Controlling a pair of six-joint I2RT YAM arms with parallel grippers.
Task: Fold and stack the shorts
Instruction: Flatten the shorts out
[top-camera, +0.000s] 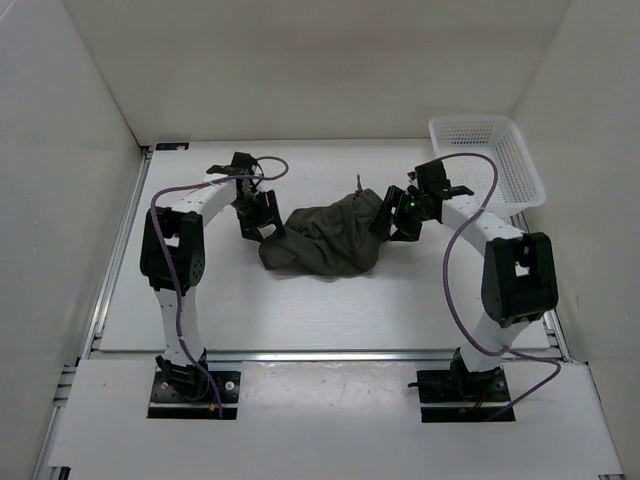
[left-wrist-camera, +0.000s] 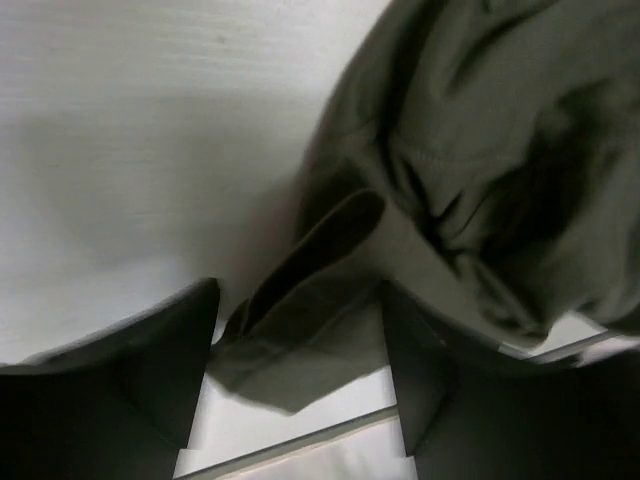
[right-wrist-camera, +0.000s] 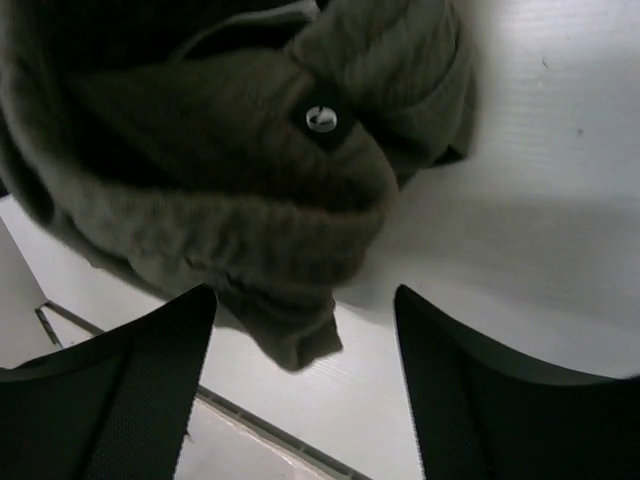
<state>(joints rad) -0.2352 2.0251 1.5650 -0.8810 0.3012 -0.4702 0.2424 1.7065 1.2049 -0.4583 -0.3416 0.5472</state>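
Crumpled shorts mid-desk, an arm at each side

The olive heap lies bunched at the centre. The left jaws are spread at its left edge, a fold of cloth lying loose between them. The right jaws are spread over its right edge, pinching nothing. A white basket sits far right.

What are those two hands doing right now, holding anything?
Left hand: open; an edge of the shorts lies in its gap, not gripped.
Right hand: open, holding nothing, beside the shorts.

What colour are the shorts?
The shorts are plain dark olive green, clearest in the right wrist view.
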